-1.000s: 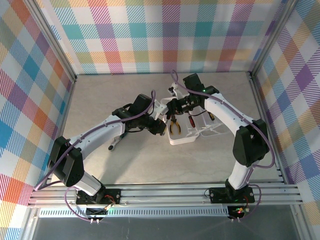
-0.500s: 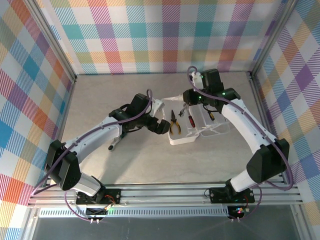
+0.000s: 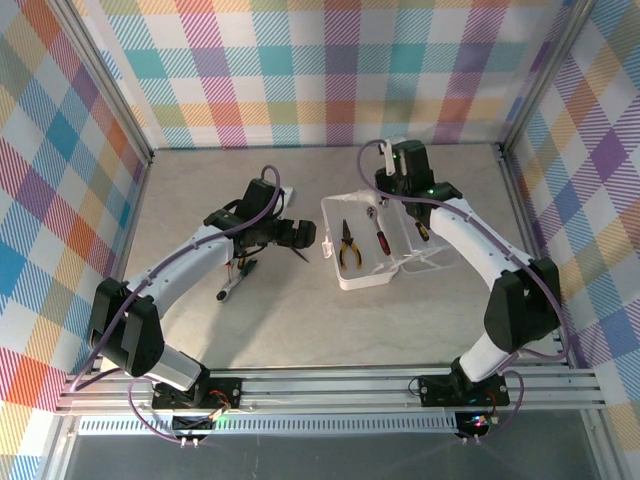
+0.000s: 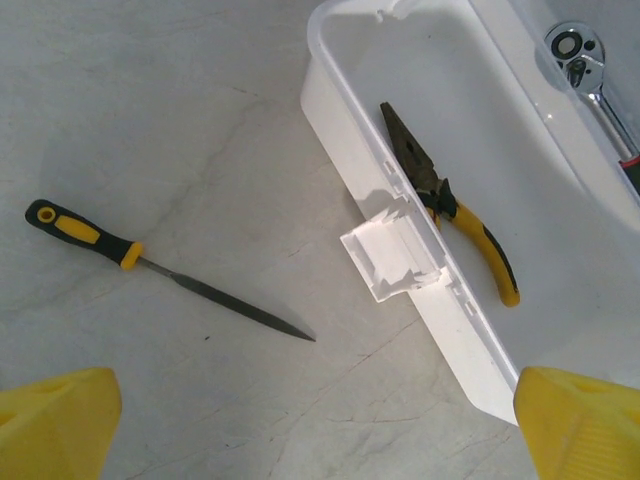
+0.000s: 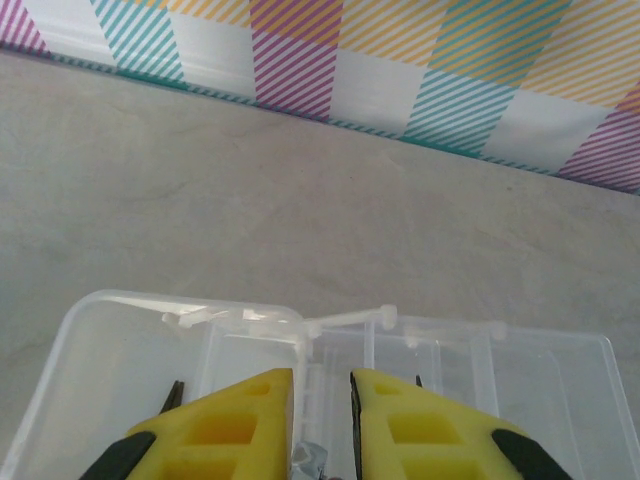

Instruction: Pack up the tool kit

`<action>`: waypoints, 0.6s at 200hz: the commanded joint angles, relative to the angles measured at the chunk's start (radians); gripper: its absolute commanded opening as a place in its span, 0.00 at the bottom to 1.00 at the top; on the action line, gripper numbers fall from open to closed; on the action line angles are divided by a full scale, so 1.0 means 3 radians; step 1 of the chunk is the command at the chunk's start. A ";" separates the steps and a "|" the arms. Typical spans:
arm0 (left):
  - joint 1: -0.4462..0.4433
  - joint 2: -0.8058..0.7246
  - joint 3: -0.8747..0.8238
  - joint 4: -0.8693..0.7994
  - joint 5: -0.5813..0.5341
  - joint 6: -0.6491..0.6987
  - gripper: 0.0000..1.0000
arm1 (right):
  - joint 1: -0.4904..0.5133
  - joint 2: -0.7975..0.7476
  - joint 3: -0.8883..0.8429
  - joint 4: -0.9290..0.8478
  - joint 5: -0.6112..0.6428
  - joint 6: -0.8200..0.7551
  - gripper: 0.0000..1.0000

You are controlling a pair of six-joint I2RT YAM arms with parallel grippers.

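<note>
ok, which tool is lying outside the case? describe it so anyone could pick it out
Start at the clear plastic case in the middle of the table. On the bare tabletop to its left, one tool lies flat, apart from the case. It is a slim, pointed file with a black-and-yellow handle, whereas the yellow-handled pliers and the ratchet lie inside the case.

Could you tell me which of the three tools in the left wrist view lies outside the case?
The pointed tool with the black-and-yellow handle: it lies on the table beside the case, whereas the yellow-handled pliers and the ratchet lie inside it.
</note>
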State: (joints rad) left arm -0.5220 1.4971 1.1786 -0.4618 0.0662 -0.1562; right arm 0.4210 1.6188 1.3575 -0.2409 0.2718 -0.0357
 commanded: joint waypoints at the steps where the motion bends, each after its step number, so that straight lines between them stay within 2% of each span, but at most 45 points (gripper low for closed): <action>1: 0.0009 0.0049 -0.0017 -0.0076 0.0009 -0.0057 1.00 | 0.0034 0.0116 0.0066 0.0458 0.0007 -0.0154 0.00; 50: 0.0022 0.0037 -0.0038 -0.0082 0.0009 -0.0052 1.00 | 0.0084 0.0110 -0.0384 0.1018 0.0018 -0.0352 0.00; 84: 0.0037 0.0076 -0.0022 -0.0057 0.0049 -0.0052 1.00 | 0.0156 -0.0086 -0.1057 0.1791 0.0009 -0.0520 0.00; 120: 0.0041 0.0107 -0.0017 -0.0056 0.0076 -0.0052 1.00 | 0.0187 -0.0172 -0.1331 0.1759 0.0074 -0.0394 0.00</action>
State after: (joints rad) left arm -0.5201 1.5192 1.1786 -0.4709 0.0692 -0.1650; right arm 0.4664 1.5871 1.0092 0.2600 0.2852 -0.1650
